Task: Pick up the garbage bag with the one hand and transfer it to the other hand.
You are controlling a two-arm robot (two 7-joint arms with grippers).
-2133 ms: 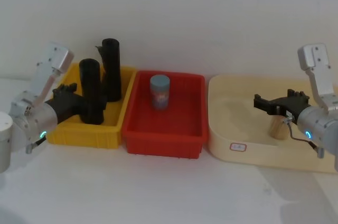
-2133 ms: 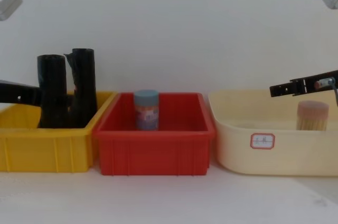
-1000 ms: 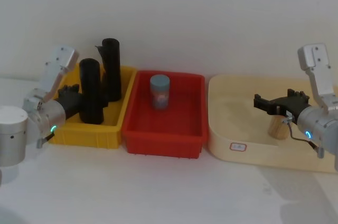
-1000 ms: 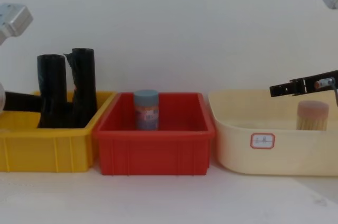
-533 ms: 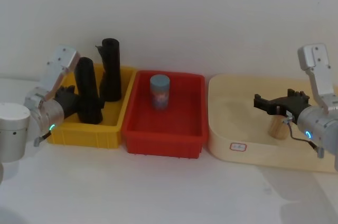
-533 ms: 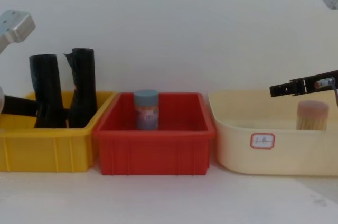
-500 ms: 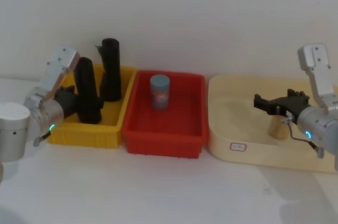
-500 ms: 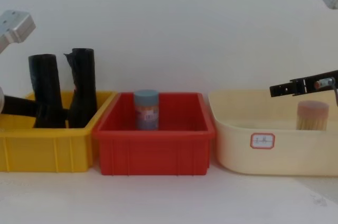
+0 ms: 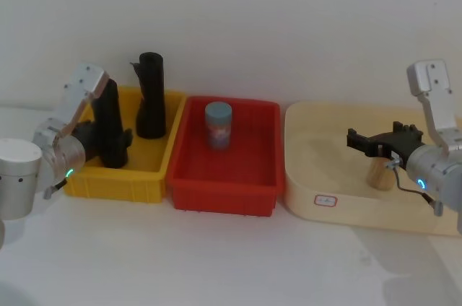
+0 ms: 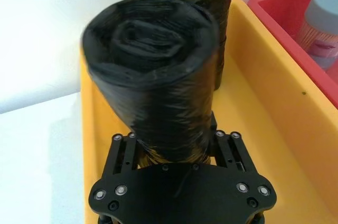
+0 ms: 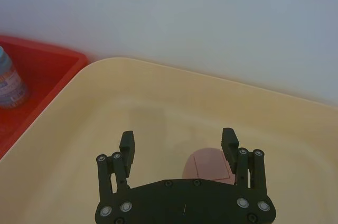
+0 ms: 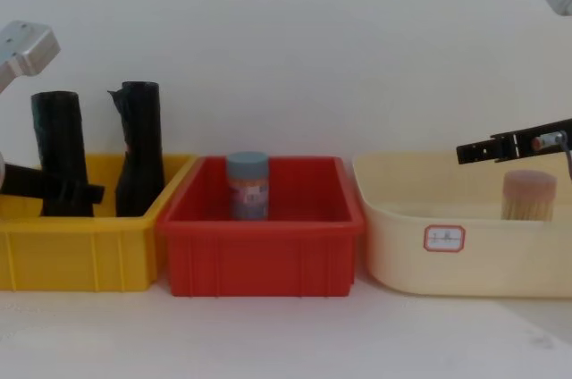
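Left gripper (image 10: 174, 138) is closing on the garbage bag (image 10: 153, 76) low, plain in wrist view; right gripper (image 11: 178, 139) gapes.

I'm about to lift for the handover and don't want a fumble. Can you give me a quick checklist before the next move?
1. Left claw shut on the garbage bag: not yet, it is still closing near the lower end.
2. Bag apart from the second black roll: ok, a gap shows in the chest view.
3. Bag clear of the yellow bin: not ok, its lower end sits below the rim.
4. Right claw open to receive: ok, it hovers over the cream tub.
5. Blue-lidded jar upright in the red bin between the arms: probably ok if the bag goes high.
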